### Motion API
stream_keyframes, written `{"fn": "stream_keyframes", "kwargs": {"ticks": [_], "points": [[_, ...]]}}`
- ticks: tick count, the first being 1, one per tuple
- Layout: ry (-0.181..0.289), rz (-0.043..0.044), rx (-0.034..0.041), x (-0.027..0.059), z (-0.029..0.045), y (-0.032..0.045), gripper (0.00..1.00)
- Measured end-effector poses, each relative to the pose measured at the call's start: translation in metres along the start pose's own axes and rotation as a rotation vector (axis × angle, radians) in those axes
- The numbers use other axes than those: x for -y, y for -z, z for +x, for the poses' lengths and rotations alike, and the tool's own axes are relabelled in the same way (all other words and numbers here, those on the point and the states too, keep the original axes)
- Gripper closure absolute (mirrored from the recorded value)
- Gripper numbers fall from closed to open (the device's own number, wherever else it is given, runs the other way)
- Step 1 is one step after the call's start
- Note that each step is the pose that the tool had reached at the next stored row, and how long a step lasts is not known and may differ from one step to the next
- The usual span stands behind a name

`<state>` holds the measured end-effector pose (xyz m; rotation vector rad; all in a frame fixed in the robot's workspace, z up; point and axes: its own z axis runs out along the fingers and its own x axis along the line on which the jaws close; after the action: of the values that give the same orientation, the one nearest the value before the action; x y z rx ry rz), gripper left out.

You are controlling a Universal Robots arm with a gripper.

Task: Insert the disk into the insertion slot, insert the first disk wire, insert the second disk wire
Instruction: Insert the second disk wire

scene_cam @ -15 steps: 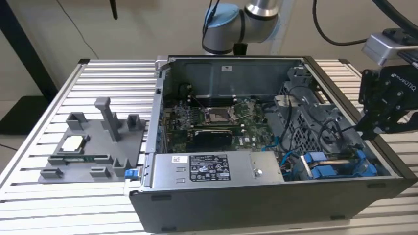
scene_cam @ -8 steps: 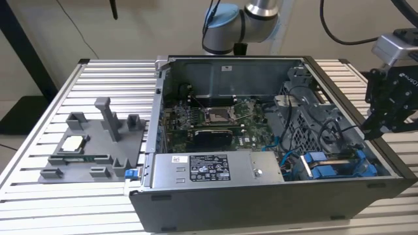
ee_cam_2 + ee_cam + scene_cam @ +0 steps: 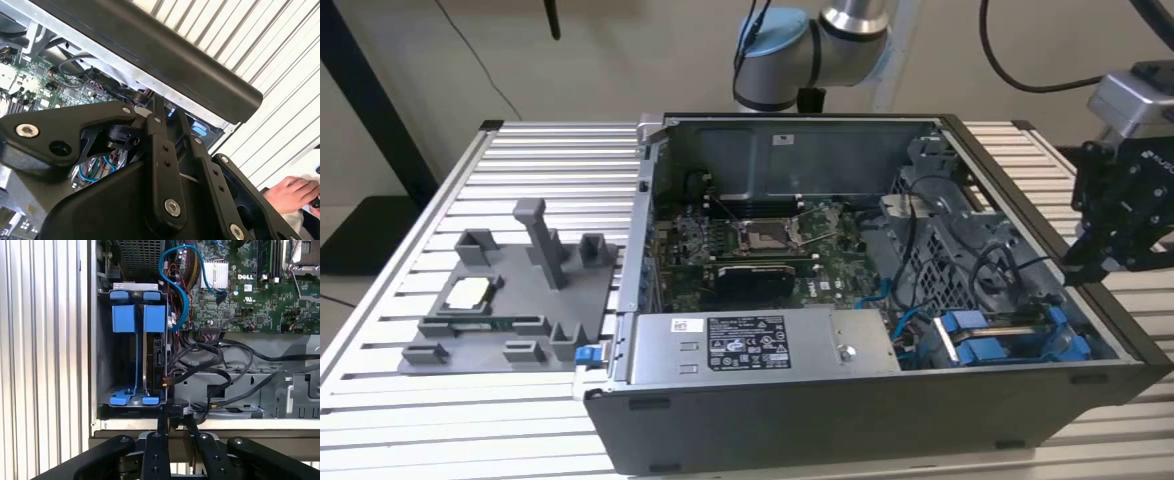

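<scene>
Over case rim (image 3: 125,424), claw (image 3: 175,412) part open (jaws slightly apart); disk (image 3: 157,355) inside insertion slot (image 3: 104,360).

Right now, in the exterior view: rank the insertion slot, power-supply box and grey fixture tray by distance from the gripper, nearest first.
1. Insertion slot: blue-edged bay in the case corner at the exterior view's right, closest to the gripper.
2. Power-supply box: along the case's near wall, mid-picture.
3. Grey fixture tray: outside the case, exterior view's left.

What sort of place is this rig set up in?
Probably a robotics lab bench for PC assembly trials: an open desktop computer case sits on a ribbed aluminium table, with a grey fixture tray beside it and the robot arm behind.
</scene>
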<state>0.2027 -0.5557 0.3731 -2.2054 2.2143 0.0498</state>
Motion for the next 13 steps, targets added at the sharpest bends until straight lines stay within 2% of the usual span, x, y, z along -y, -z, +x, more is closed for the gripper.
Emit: {"fn": "stream_keyframes", "kwargs": {"ticks": [6, 13], "points": [[-0.001, -0.0002, 0.0003, 0.0002, 0.0010, -0.0058, 0.73], [-0.013, 0.0003, 0.0021, 0.0001, 0.0010, -0.0063, 0.73]]}}
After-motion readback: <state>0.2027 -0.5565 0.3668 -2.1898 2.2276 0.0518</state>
